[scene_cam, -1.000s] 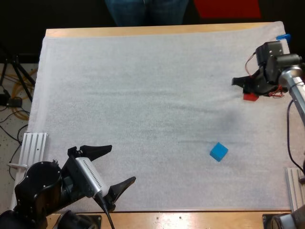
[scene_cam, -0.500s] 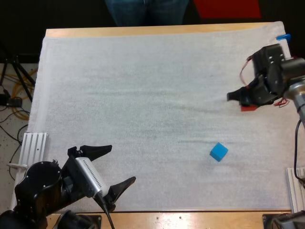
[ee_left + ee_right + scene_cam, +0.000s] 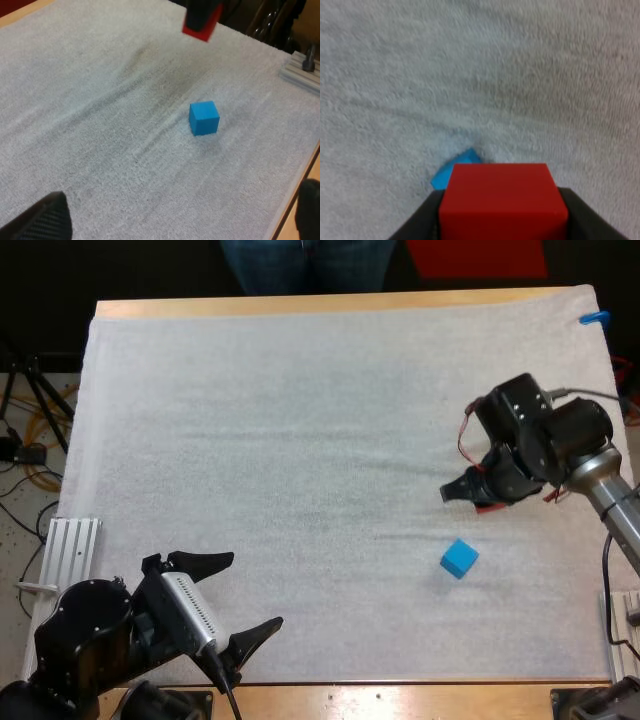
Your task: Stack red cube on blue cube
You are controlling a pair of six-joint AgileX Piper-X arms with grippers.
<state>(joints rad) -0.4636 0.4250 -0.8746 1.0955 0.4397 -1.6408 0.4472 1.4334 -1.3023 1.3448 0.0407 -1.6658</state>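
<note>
The blue cube rests alone on the white mat, right of centre and towards the near edge. My right gripper hovers just beyond it, shut on the red cube, which is mostly hidden under the wrist. In the right wrist view the red cube is clamped between both black fingers, and a corner of the blue cube peeks out past it. My left gripper stands open at the near left corner. From there the blue cube sits ahead, with the red cube hanging above the mat beyond it.
A person's legs stand beyond the far edge. Aluminium rails lie at the left edge and at the right edge. A tripod and cables are on the floor to the left.
My right gripper has carried the red cube from the far right of the mat leftwards and nearer, close to the blue cube. The left arm has stayed put.
</note>
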